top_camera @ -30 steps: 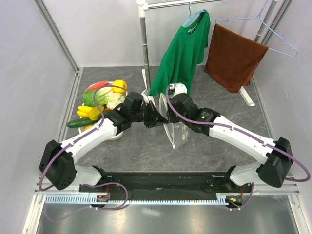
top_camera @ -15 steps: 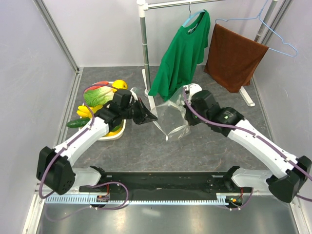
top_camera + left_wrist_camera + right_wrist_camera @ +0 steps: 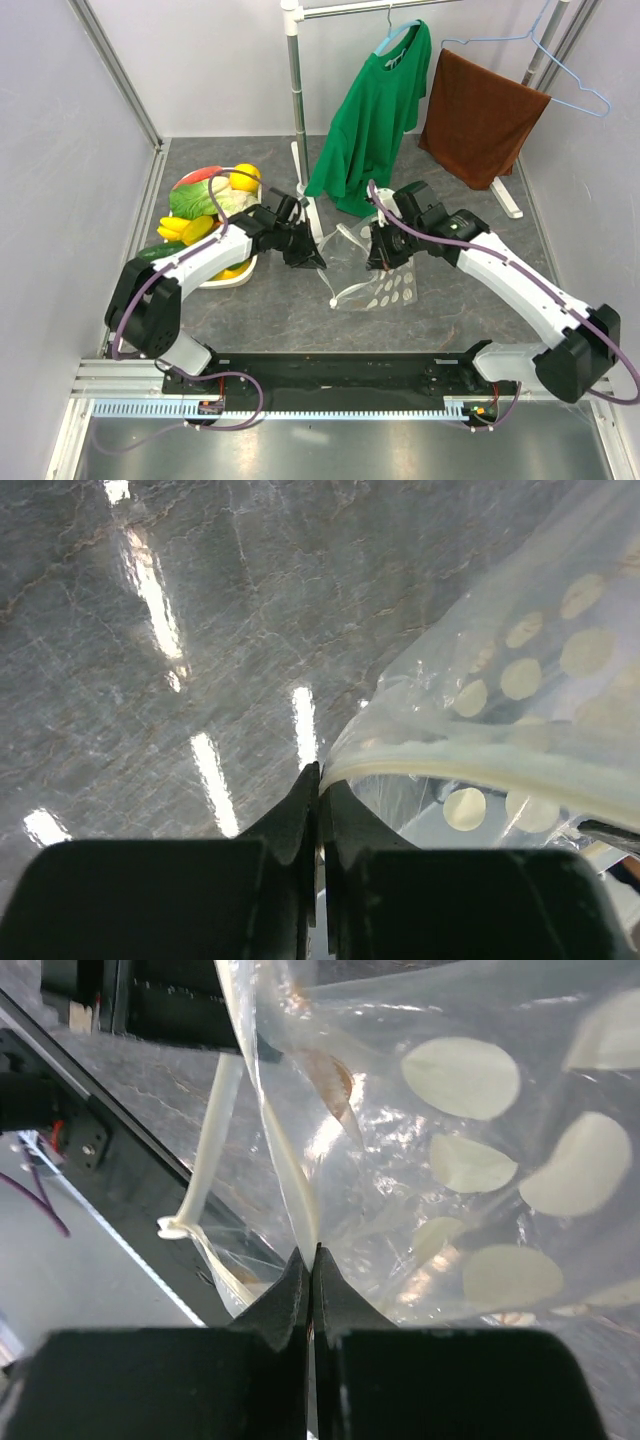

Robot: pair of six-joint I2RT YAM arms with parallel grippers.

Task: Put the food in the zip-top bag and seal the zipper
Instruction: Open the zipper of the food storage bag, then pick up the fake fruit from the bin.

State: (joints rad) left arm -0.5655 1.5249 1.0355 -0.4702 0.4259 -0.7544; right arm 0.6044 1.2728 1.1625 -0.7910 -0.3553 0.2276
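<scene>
The clear zip-top bag (image 3: 385,285) with cream dots hangs between my two grippers, its lower part resting on the grey floor. My left gripper (image 3: 313,262) is shut on the whitish zipper (image 3: 470,765) strip at the bag's left rim. My right gripper (image 3: 374,256) is shut on the zipper (image 3: 292,1185) at the opposite rim; the bag's mouth gapes between them. The bag (image 3: 470,1160) looks empty. The food (image 3: 205,205), green, yellow and red toy produce with a pale-green cabbage, is piled on a white tray (image 3: 236,277) at the left.
A white clothes rack post (image 3: 295,100) stands behind the bag, with a green T-shirt (image 3: 375,110) and a brown towel (image 3: 480,115) hanging. Grey walls enclose the left and right sides. The black arm base rail (image 3: 340,375) runs along the near edge.
The left gripper has come lower with the bag, whose bottom now lies spread on the floor. The left arm has drawn back toward the tray.
</scene>
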